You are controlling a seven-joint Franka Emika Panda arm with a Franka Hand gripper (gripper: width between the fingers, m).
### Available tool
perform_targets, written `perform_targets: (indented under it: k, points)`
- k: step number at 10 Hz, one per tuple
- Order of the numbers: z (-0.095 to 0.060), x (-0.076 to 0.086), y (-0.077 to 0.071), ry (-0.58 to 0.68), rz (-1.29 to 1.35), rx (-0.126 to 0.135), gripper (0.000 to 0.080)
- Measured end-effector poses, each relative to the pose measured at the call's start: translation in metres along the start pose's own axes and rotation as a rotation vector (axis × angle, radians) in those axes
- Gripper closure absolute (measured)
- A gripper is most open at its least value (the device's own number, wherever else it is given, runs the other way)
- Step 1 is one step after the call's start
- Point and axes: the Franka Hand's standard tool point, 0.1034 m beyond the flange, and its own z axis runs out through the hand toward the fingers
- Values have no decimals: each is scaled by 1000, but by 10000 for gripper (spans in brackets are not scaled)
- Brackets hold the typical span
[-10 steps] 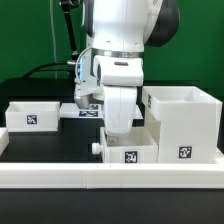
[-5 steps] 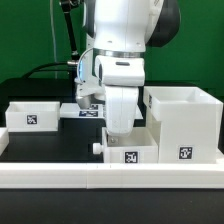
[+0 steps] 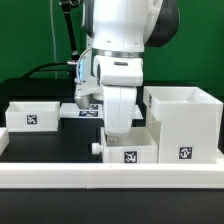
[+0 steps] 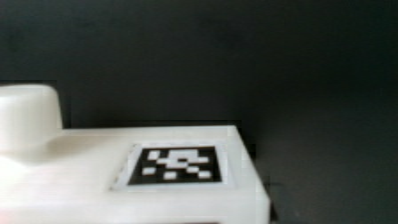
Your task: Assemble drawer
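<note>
The tall white housing box (image 3: 185, 125) stands at the exterior view's right, with a tag low on its front. A small white tray (image 3: 130, 153) with a tag sits just beside it at the front middle. My gripper (image 3: 116, 130) hangs straight down inside this tray, by its left wall. Its fingertips are hidden, so I cannot tell whether it is open or shut. A second tray (image 3: 30, 115) lies at the exterior view's left. The wrist view shows a tagged white tray face (image 4: 178, 165) with a round knob (image 4: 27, 115) over the black table. No fingers show there.
A long low white rail (image 3: 100, 178) runs along the table's front edge. The marker board (image 3: 88, 111) lies behind the arm at the back. The black mat between the left tray and the middle tray is bare.
</note>
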Motion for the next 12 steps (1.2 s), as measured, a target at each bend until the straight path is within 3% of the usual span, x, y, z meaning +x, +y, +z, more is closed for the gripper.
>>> perform_targets:
  k: [3,7,9,12]
  points:
    - [-5,5,4,-10,32,-15,757]
    - [-3,3,3,-11,38,-11,757]
    - [-1,3,0,-18,12,-25,757]
    - [-1,2,-1,-19,31,-25,757]
